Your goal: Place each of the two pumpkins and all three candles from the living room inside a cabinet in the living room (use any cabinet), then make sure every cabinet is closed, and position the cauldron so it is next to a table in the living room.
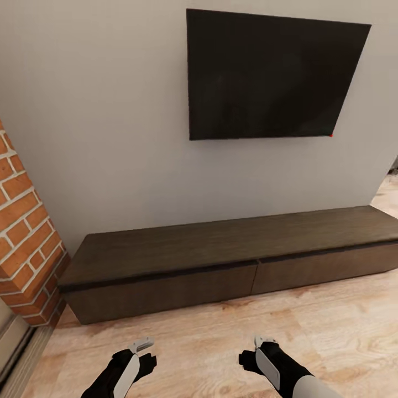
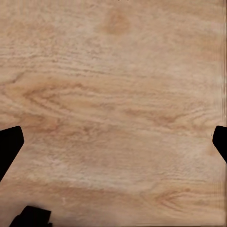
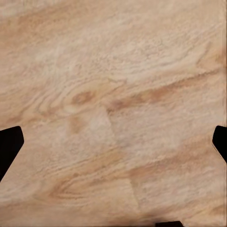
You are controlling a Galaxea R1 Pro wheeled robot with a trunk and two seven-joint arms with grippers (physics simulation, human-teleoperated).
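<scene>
The long low dark-brown wooden cabinet (image 1: 232, 260) is seen against the grey wall, fronts shut, below a black wall-mounted screen (image 1: 271, 74). The left hand (image 2: 113, 142) and right hand (image 3: 113, 142) are held wide, empty, above the light wooden floor (image 1: 210, 348).

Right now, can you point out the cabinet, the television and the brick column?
cabinet (image 1: 221, 246): head view, on its flat dark top.
television (image 1: 271, 74): head view, middle of the black screen.
brick column (image 1: 25, 237): head view, on its brick face.
</scene>
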